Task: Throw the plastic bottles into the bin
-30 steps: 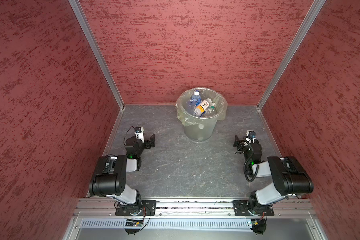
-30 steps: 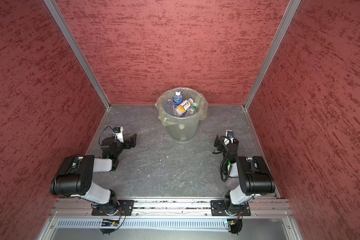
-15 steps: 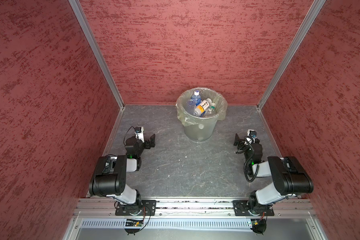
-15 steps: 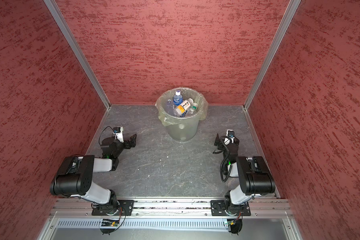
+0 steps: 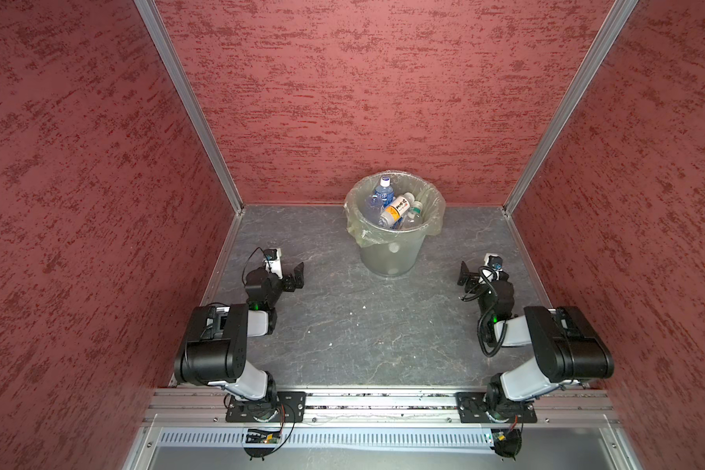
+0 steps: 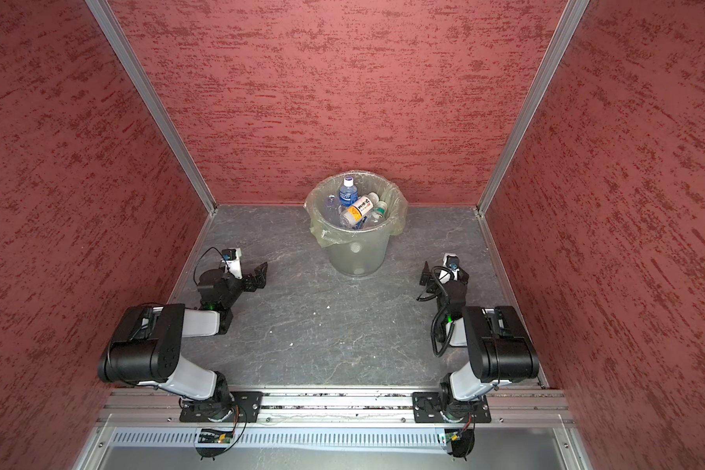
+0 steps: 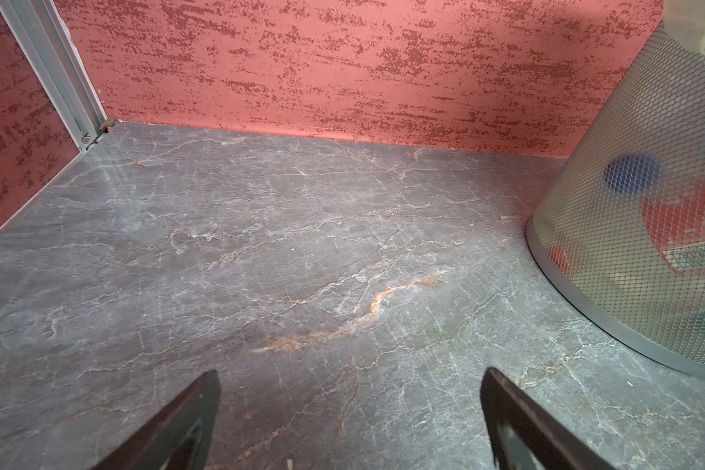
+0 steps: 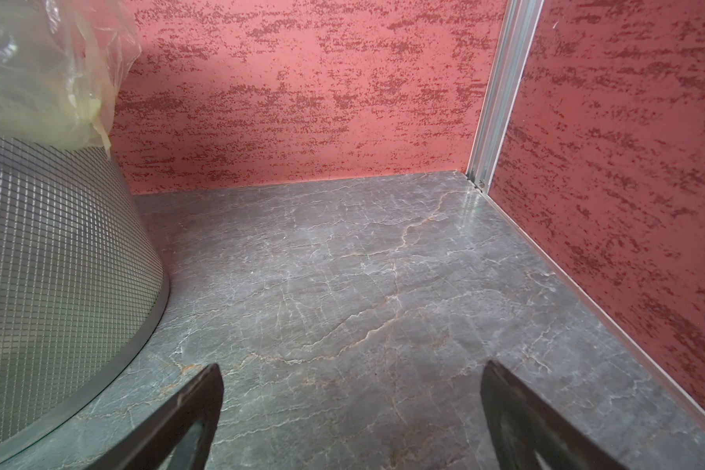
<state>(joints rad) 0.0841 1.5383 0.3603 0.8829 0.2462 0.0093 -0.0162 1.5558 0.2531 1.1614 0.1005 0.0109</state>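
The bin, a grey mesh bucket lined with a translucent bag, stands at the back middle of the floor. Several plastic bottles lie inside it, one with a white-yellow label and one with a blue label. No bottle shows on the floor. My left gripper rests low, left of the bin, open and empty. My right gripper rests low on the bin's right, also open and empty. In the left wrist view the gripper frames bare floor beside the bin. The right wrist view shows the same of its gripper and the bin.
Red textured walls close the cell on three sides, with aluminium posts at the back corners. A metal rail carrying both arm bases runs along the front edge of the grey marbled floor.
The right gripper has shifted very slightly near the bin. The left arm and the bin have not moved.
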